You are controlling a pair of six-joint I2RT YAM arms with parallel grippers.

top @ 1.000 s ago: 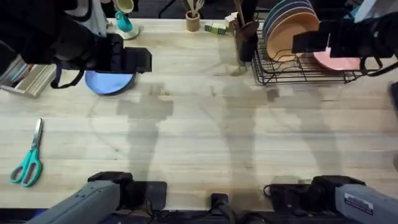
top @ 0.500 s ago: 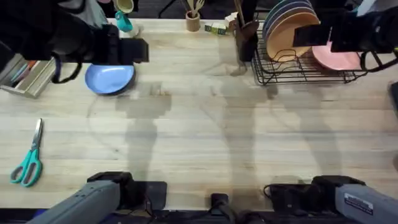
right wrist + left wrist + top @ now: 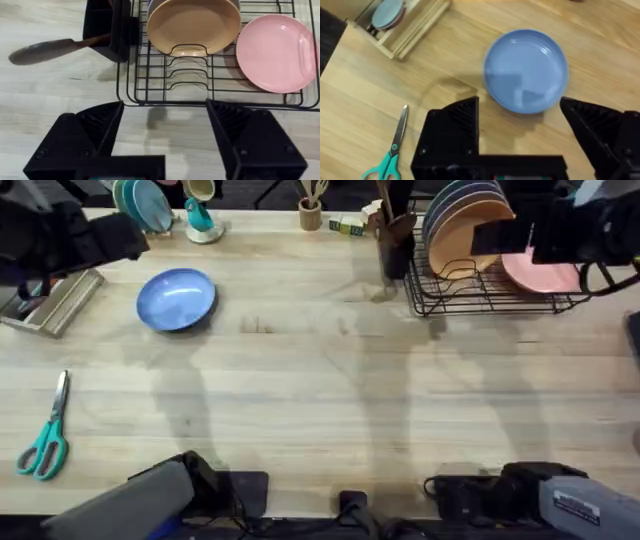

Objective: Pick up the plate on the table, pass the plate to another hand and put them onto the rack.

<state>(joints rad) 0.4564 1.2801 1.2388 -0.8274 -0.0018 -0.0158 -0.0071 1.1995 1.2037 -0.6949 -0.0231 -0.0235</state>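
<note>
The periwinkle-blue plate (image 3: 177, 298) lies flat on the light-wood table (image 3: 330, 380) at the back left. My left gripper (image 3: 520, 125) hovers above the table, open and holding nothing, and its wrist view shows the plate (image 3: 526, 70) just beyond the fingertips. The left arm (image 3: 70, 240) sits left of the plate in the overhead view. At the back right stands the black wire rack (image 3: 490, 288). My right gripper (image 3: 165, 130) hangs open and empty above the rack's front edge (image 3: 215, 102).
The rack holds a tan plate (image 3: 192, 22) upright and a pink plate (image 3: 277, 50). A black utensil holder (image 3: 395, 240) stands left of it. Teal scissors (image 3: 42, 435) lie at the front left. A wooden rack with teal plates (image 3: 140, 205) and a wooden tray (image 3: 50, 305) stand near the blue plate.
The left arm has pulled back to the left, away from over the blue plate, which now shows whole on the table. The right arm has not moved.
</note>
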